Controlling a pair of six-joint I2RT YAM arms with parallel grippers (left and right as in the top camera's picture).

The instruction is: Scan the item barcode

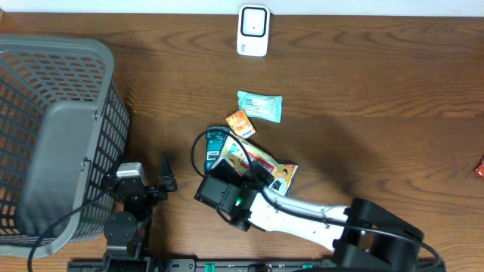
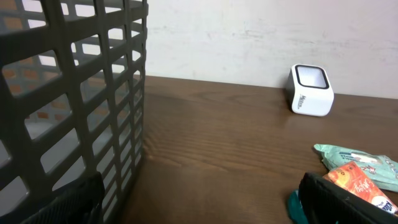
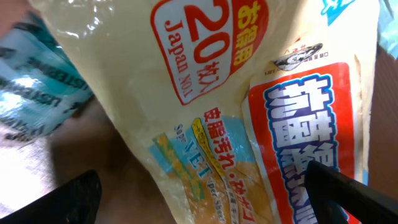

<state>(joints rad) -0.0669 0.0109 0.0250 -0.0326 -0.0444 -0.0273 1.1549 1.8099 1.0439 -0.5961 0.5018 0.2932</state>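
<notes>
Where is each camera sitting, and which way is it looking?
Overhead: above the table, looking straight down; both arms show, with left gripper and right gripper.
Left wrist: low beside the basket, facing the white scanner and the wall; its dark fingertips show.
Right wrist: close over the yellow packet; its fingertips sit in the bottom corners.
Shared: overhead and left wrist both see the white scanner.

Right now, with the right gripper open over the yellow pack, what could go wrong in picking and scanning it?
1. The yellow pack lies partly over a blue-green packet, so the open right gripper might pinch both.
2. The pack looks flat and glossy; it could slip from the grip.
3. An orange sachet lies between pack and scanner and might get dragged.
</notes>
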